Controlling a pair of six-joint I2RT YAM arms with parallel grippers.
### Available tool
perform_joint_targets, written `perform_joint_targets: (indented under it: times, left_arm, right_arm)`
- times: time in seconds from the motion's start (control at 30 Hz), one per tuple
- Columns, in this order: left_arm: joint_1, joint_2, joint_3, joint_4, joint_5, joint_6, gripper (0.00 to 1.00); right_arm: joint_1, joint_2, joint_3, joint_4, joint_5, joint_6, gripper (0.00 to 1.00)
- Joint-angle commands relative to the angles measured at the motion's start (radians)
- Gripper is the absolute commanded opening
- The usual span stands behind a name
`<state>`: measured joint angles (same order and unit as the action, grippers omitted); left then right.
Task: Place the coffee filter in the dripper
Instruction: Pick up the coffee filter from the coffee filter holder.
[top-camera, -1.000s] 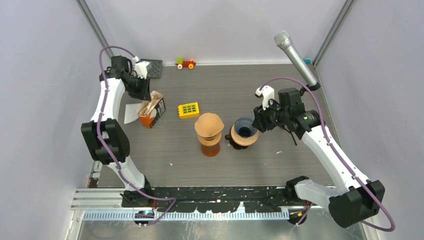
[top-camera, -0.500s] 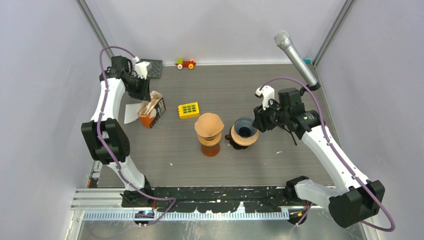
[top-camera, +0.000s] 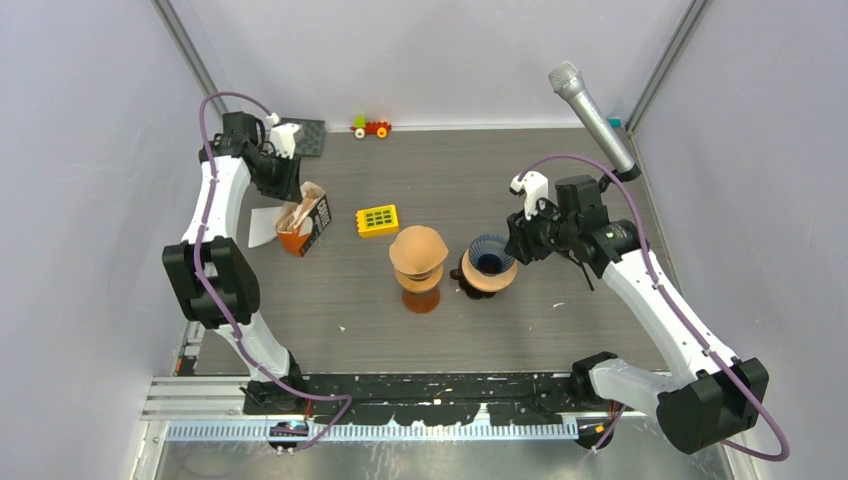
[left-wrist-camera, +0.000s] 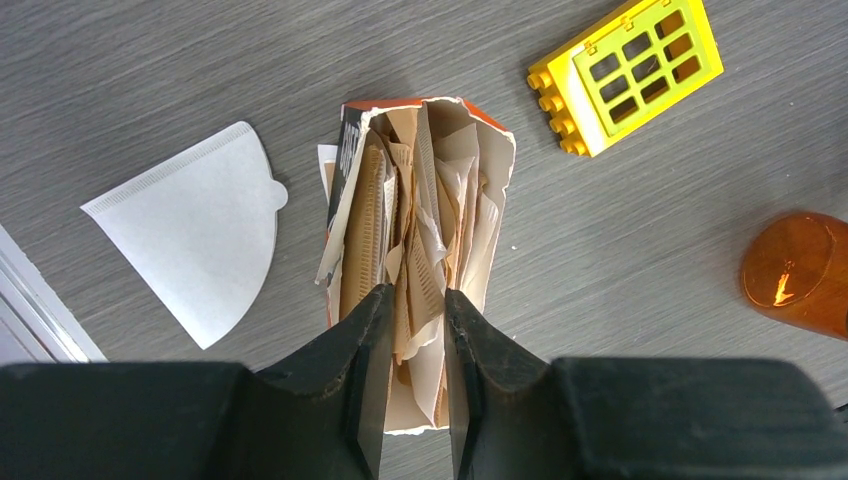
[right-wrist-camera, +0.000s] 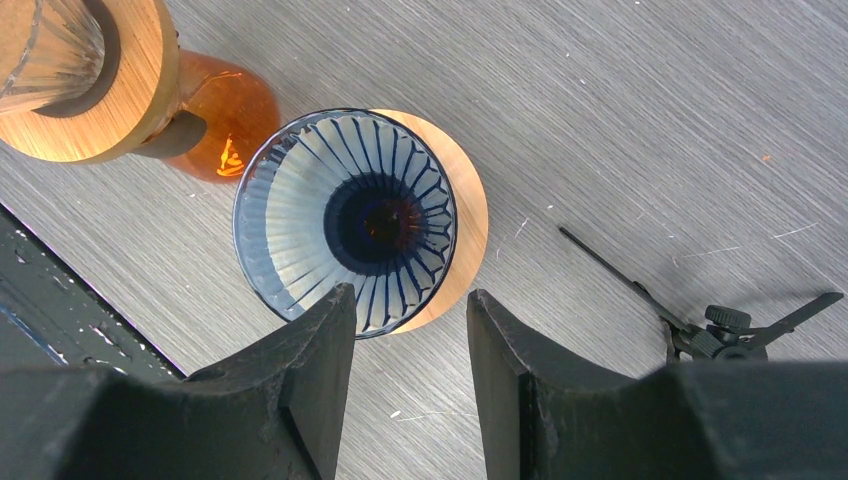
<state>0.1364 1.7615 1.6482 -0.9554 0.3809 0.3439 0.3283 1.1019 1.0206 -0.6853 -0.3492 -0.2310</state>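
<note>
An orange and black box (left-wrist-camera: 352, 150) stuffed with brown and white coffee filters (left-wrist-camera: 420, 230) stands at the left of the table, and the top view also shows the box (top-camera: 305, 225). My left gripper (left-wrist-camera: 412, 295) hangs right over it, jaws a narrow gap apart astride the filters' upper edges, and I cannot see either pad pressing on them. One loose white filter (left-wrist-camera: 195, 225) lies flat to the left of the box. The blue ribbed dripper (right-wrist-camera: 345, 215) on its wooden ring stands mid-table (top-camera: 489, 255), nothing inside. My right gripper (right-wrist-camera: 410, 295) is open beside its rim.
A wooden-collared orange glass carafe (top-camera: 418, 262) stands just left of the dripper. A yellow toy window piece (top-camera: 377, 219) lies between box and carafe. A toy car (top-camera: 371, 127) and a black plate (top-camera: 308, 137) sit at the back. A microphone (top-camera: 592, 118) leans in at the right.
</note>
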Motion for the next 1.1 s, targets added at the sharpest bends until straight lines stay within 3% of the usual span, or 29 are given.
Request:
perform_joint_targets:
  times: [0.0, 0.5, 0.77, 1.07]
  left_arm:
    - [-0.006, 0.007, 0.039, -0.012, 0.001, 0.015, 0.27]
    - [-0.005, 0.02, 0.055, -0.025, 0.019, 0.015, 0.14]
    - [-0.005, 0.02, 0.078, -0.037, 0.028, 0.012, 0.0]
    - [-0.006, 0.01, 0.091, -0.04, 0.024, 0.007, 0.0]
  right_arm:
    - [0.006, 0.0, 0.006, 0.01, 0.007, -0.01, 0.5]
    - [0.006, 0.007, 0.006, 0.009, 0.013, -0.012, 0.5]
    - [0.006, 0.008, 0.006, 0.007, 0.016, -0.013, 0.5]
    - [0.006, 0.007, 0.005, 0.007, 0.016, -0.013, 0.5]
